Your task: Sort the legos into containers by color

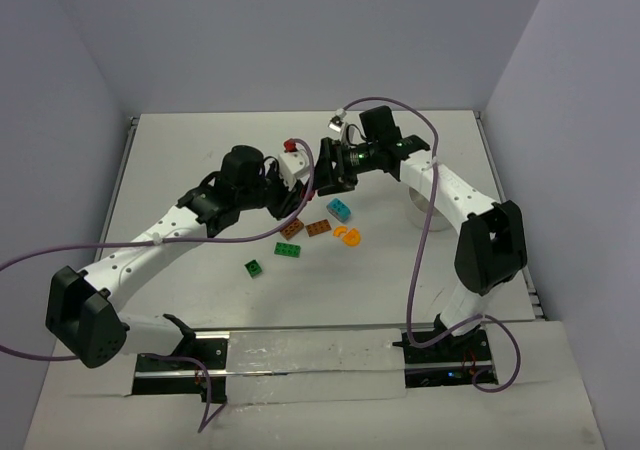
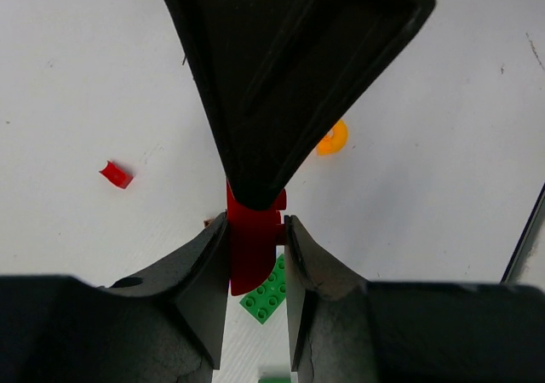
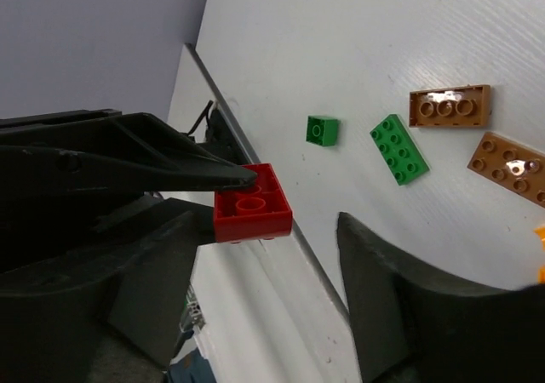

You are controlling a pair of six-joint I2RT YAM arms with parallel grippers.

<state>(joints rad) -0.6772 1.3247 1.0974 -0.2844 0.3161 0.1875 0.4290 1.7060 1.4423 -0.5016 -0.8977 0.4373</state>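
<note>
**Entry: red brick, transfer between tools, held above the table [image 1: 180,160]**

- Nearest the arm bases:
  - A small green brick [image 1: 254,267] and a green plate [image 1: 288,249] lie loose.
- Next row:
  - The brown plates [image 1: 292,228], orange curved pieces [image 1: 347,235] and a teal brick [image 1: 339,209] are also loose and unsorted.
  - A small red piece [image 2: 117,174] is seen apart from them in the left wrist view.
- Level with that row, to the right:
  - The white bowl [image 1: 418,220] is largely hidden behind the right arm, and its compartments cannot be made out.
- Farthest:
  - The left tool [image 2: 255,230] is narrowed on the red brick [image 3: 253,202], which is pinched edge-on, clear of the table.
  - The right tool [image 3: 274,219] is set astride the same brick with its jaws apart. One finger is at the brick and the other is well clear.

**Step judged:** handover from left tool to right.

**Handling notes:**
- The right tool should be centred on the brick's free faces and closed squarely.
- The left grip should be released only once both right fingers are seated.
- A one-sided push is to be avoided, since the brick could be twisted out of so thin a pinch.
</note>
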